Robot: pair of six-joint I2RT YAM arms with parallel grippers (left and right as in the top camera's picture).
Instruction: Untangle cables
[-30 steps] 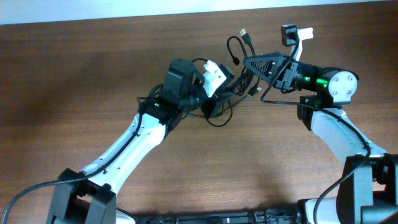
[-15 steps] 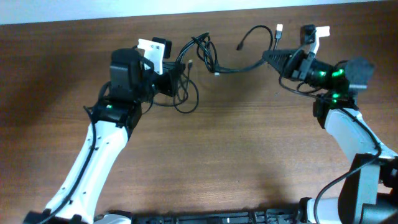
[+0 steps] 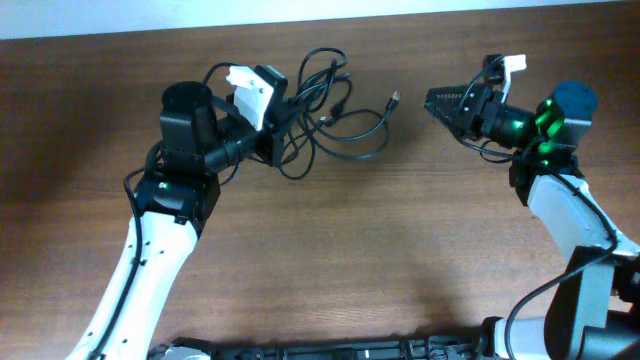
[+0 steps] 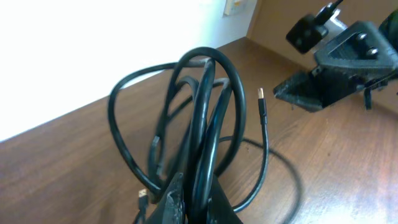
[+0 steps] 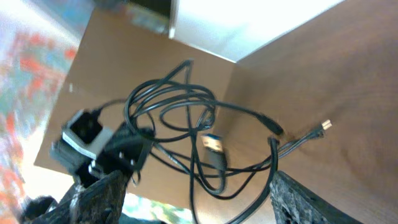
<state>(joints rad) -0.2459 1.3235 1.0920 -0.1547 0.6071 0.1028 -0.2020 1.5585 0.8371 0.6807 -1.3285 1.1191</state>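
Wooden worktop (image 3: 330,250): brown, with a visible grain; both arms and the tangle sit over its far half.
Cables (image 3: 322,118) (image 4: 202,106): thin black cords bunched in overlapping loops left of centre, near the far edge. They are not sorted; several loops cross one another.
Left gripper (image 3: 280,120) (image 4: 189,202): at the left side of the tangle, jaws clenched on the cables. In its own wrist view the cords come straight up out of the closed jaws and fan into tall loops.
Right gripper (image 3: 436,102) (image 4: 292,93) (image 5: 199,186): off to the right, pointing back toward the tangle, jaws released and spread wide. They hold nothing, and the gripper is clear of the cords.
Loose end (image 3: 394,99) (image 4: 261,94): one cord runs out to the right of the bundle and ends in a small metal-tipped plug. It is the part of the cables nearest the right gripper, with bare wood between the two.
Blue plug (image 5: 214,144): a flat connector with a blue face, seen from the right wrist in the middle of the loops.
Lower loops: from overhead, a wide loop spreads toward the near side and right of the bundle. Whether it rests flat on the wood or hangs a little above it I cannot tell.
Right arm (image 3: 545,125): green lamps lit on the joint behind the gripper.
Wall (image 3: 100,15): a pale strip along the far edge of the worktop.
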